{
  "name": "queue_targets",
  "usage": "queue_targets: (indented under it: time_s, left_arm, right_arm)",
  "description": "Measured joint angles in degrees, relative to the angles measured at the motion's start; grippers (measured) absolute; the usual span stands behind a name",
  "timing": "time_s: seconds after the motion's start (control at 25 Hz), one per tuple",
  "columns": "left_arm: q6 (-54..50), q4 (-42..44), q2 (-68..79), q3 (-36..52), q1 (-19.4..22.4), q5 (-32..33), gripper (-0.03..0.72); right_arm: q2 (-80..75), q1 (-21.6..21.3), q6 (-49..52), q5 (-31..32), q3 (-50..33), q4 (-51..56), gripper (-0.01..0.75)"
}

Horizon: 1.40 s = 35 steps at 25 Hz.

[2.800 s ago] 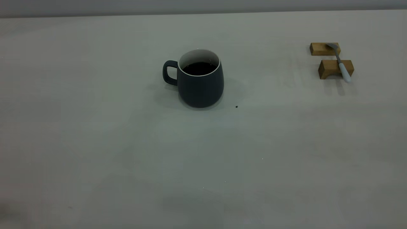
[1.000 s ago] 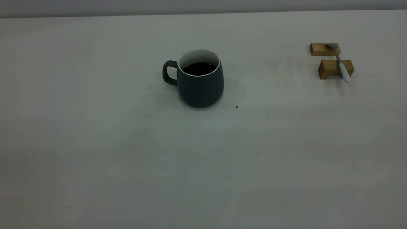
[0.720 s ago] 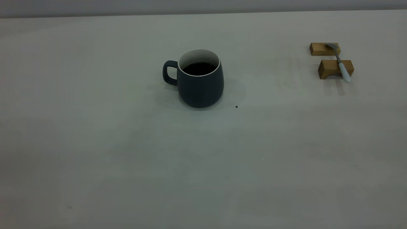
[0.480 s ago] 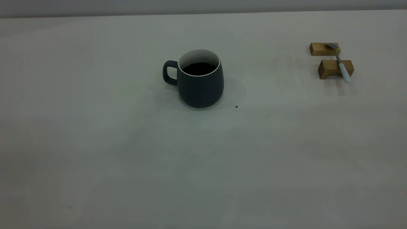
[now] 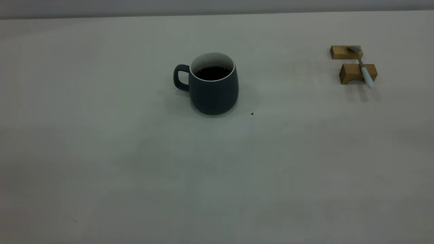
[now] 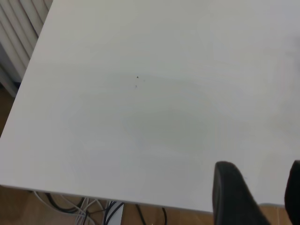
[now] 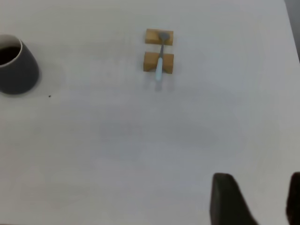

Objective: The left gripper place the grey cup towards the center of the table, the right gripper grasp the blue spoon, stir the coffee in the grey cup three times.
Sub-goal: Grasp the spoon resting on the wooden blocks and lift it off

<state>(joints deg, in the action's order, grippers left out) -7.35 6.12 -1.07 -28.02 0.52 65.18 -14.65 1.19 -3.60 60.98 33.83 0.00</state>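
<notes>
The grey cup (image 5: 213, 93) stands upright near the middle of the table (image 5: 135, 169), handle to the left, with dark coffee (image 5: 212, 73) inside. The blue spoon (image 5: 365, 70) lies across two wooden blocks at the far right. In the right wrist view the cup (image 7: 18, 72) and the spoon (image 7: 160, 65) lie far ahead of my right gripper (image 7: 260, 199), which is open and empty. My left gripper (image 6: 260, 192) is open and empty over bare table near its edge. Neither gripper shows in the exterior view.
Two small wooden blocks (image 5: 345, 52) (image 5: 352, 73) carry the spoon. A tiny dark speck (image 5: 252, 114) lies right of the cup. In the left wrist view the table edge (image 6: 93, 193) borders floor with cables (image 6: 112, 211).
</notes>
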Motion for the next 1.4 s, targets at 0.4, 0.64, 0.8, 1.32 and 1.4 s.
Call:
queue_targets:
  time_s: [0.4,0.64,0.8,1.32,1.4]
  left_arm:
    - [0.0,0.0,0.0,0.0,0.0,0.0,0.351]
    - [0.0,0.0,0.0,0.0,0.0,0.0,0.351]
    - [0.0,0.0,0.0,0.0,0.0,0.0,0.351]
    - [0.0,0.0,0.0,0.0,0.0,0.0,0.351]
    - [0.0,0.0,0.0,0.0,0.0,0.0,0.351]
  right_arm:
    - [-44.8,0.0,1.4,-14.6,10.5,1.8,0.619]
    - [-69.8,1.8,0.5,-17.8,19.9,1.8,0.623]
    - [-83.9,4.2,0.3,-18.3,27.5,1.2,0.624]
    - [-107.5,5.9,0.3,-20.4,44.2,0.5,0.624]
    - [-110.0,6.0,0.3,-20.3,46.6,0.0,0.624]
